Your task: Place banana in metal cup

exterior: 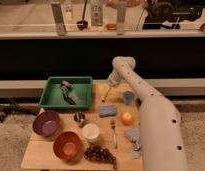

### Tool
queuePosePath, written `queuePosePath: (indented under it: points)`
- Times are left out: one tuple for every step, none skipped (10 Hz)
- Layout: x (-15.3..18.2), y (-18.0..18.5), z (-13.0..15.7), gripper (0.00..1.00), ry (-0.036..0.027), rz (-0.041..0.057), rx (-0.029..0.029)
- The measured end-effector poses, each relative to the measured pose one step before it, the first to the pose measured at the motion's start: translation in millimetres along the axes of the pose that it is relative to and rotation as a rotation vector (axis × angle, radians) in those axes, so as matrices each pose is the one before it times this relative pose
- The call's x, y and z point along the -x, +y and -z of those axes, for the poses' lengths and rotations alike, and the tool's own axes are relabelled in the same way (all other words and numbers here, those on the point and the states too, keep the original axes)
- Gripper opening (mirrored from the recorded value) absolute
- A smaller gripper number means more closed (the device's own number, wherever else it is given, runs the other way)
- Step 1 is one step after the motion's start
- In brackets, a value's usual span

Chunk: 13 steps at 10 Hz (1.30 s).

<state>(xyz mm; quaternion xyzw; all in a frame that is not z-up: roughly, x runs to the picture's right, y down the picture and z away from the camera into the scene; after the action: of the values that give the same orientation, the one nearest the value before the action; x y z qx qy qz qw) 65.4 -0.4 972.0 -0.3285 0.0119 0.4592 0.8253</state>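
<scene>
The banana [102, 91] is a small pale yellow fruit lying at the far edge of the wooden table [41, 155], just right of the green tray. My gripper [111, 88] is at the end of the white arm [146, 107], low over the table and right beside the banana's right side. I cannot tell whether it touches the banana. The metal cup [80, 118] is small, silver-grey and dark inside. It stands upright nearer the front, left of the table's middle, well apart from the gripper.
A green tray [51, 92] with dark utensils sits at the back left. A purple bowl [46, 123], orange bowl [67, 145], white cup [90, 132], grapes [100, 154], blue sponge [107, 110], blue-grey cup [128, 97], orange fruit [127, 118] and fork [114, 131] crowd the table.
</scene>
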Motion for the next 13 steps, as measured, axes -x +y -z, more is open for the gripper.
queuePosePath:
  points:
    - [0.63,0.24,1.25,0.64,-0.00017,-0.00148,-0.00285]
    - [-0.01,0.29,0.72,0.59,0.00123,-0.00003,-0.00409]
    - [0.46,0.60,0.32,0.56,-0.00022,-0.00190,-0.00061]
    - [-0.83,-0.17,-0.86,0.57,0.00192,-0.00486,0.00171]
    - [-0.49,-0.17,-0.33,0.61,0.00171,-0.00246,-0.00058]
    - [-0.64,-0.56,-0.02,0.65,0.00118,-0.00377,-0.00151]
    - [0.25,0.04,0.67,0.63,0.00006,0.00019,-0.00456]
    - [1.14,0.44,1.90,0.55,-0.00075,0.00072,-0.00772]
    - [1.21,0.82,1.43,0.52,-0.00077,0.00076,-0.00496]
    - [0.47,0.84,-0.17,0.52,0.00016,-0.00060,-0.00135]
    - [-0.47,-0.33,-0.50,0.57,0.00061,-0.00299,0.00097]
    - [-1.50,-0.64,-1.84,0.64,0.00324,-0.00398,0.00329]
    - [-0.80,-1.62,-0.41,0.67,0.00039,-0.00163,-0.00236]
